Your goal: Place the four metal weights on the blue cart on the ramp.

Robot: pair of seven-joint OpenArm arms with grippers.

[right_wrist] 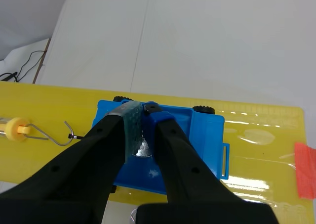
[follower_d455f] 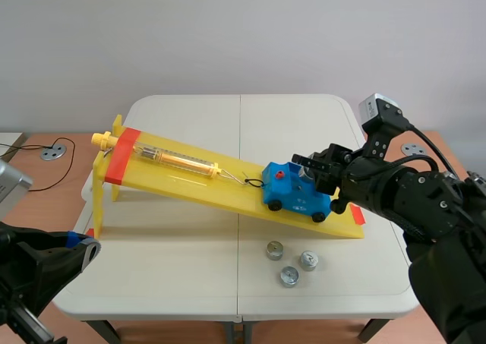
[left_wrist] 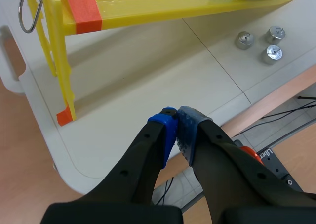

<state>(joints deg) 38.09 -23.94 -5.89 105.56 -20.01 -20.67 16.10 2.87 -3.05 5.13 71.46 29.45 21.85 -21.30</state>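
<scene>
- Carrying everything is the white surface. The yellow ramp slants across it, with its high end toward the left arm and its low end toward the right.
- The blue cart stands on its wheels near the ramp's low end. A thin wire hook joins it to the spring scale lying further up the slope. A wheeled cart on a slope will probably jolt or roll if nudged, so each load should go down softly into its open bed.
- The right pincer is over the cart's bed. Its fingers are closed on the held weight, which glints in the narrow gap between them. I cannot tell whether that piece already touches the bed.
- The left pincer is closed on nothing. It hangs off the near corner of the surface, well apart from the cart.
- The three loose weights stand close together on the surface, near the ramp's low end on the robot's side.
- Each weight looks like a squat metal disc with a small knob on top.
  - I judge them rigid, dense for their bulk, and smooth enough to slip.
  - The best hold is from above, pinching across the flat sides or the knob.
  - Keep each one upright so it lands flat.
</scene>
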